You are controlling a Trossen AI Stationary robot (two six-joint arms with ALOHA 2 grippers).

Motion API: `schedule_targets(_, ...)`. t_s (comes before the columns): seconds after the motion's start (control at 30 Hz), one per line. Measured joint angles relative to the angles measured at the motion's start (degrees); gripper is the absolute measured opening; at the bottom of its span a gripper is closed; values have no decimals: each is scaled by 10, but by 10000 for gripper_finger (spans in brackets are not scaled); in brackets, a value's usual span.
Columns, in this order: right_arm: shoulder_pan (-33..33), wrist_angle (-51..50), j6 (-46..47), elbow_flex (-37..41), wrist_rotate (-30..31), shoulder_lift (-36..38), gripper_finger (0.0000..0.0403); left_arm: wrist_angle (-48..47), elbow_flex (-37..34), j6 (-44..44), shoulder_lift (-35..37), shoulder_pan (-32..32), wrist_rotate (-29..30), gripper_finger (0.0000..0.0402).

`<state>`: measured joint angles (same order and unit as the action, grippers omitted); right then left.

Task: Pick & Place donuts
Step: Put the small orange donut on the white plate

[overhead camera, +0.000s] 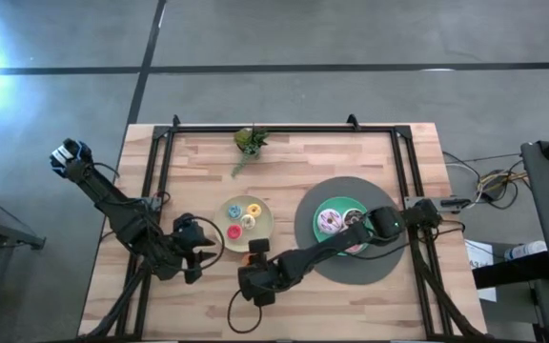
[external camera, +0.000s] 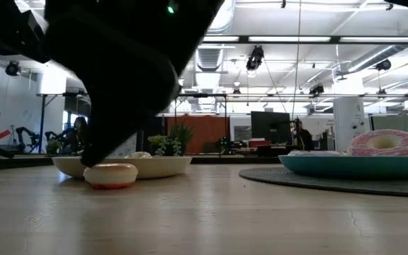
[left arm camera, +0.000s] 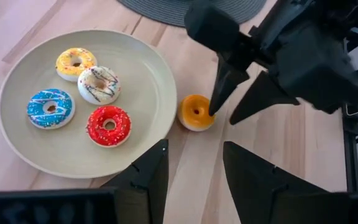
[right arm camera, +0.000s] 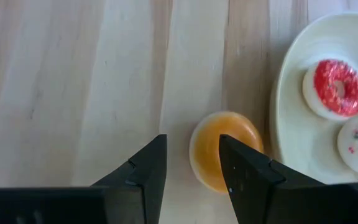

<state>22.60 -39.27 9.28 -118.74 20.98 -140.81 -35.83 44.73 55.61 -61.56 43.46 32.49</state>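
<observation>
Just off the beige plate's (overhead camera: 265, 227) front rim, the right end effector (left arm camera: 234, 112) hung over a mini orange donut (left arm camera: 196, 112), its two fingers parted a moderate way and holding nothing. One dark fingertip (left arm camera: 219, 99) stood at the donut's edge, the other on the bare wood beside it; whether the first touched the donut could not be told. The donut lay flat on the table (overhead camera: 351, 305), just beside the plate and not on it, toward the table's front edge and a little left of its middle. The right wrist view showed it between and just past that arm's own fingers, one of them overlapping its side.

On the beige plate lay four mini donuts: a yellow-orange one (left arm camera: 76, 63), a cream one with dark stripes (left arm camera: 99, 84), a blue one (left arm camera: 50, 108) and a red one (left arm camera: 109, 125), close together, the yellow-orange and cream ones touching.

The left end effector (left arm camera: 191, 171) waited near the plate's left side, close to the front-left part of the table, fingers spread and empty.

Toward the table's right edge a teal plate (overhead camera: 339, 205) sat on a round dark mat (overhead camera: 379, 272). It carried a pink donut (overhead camera: 329, 223), with a chocolate one (overhead camera: 352, 217) partly hidden by the right arm. A small potted plant (overhead camera: 249, 141) stood near the table's back edge.
</observation>
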Motion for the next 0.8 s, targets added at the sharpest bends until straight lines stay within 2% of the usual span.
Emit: schedule_targets(0.8, -15, 9, 15, 29, -1, 0, 137, 0, 0, 1, 0, 0, 9, 126)
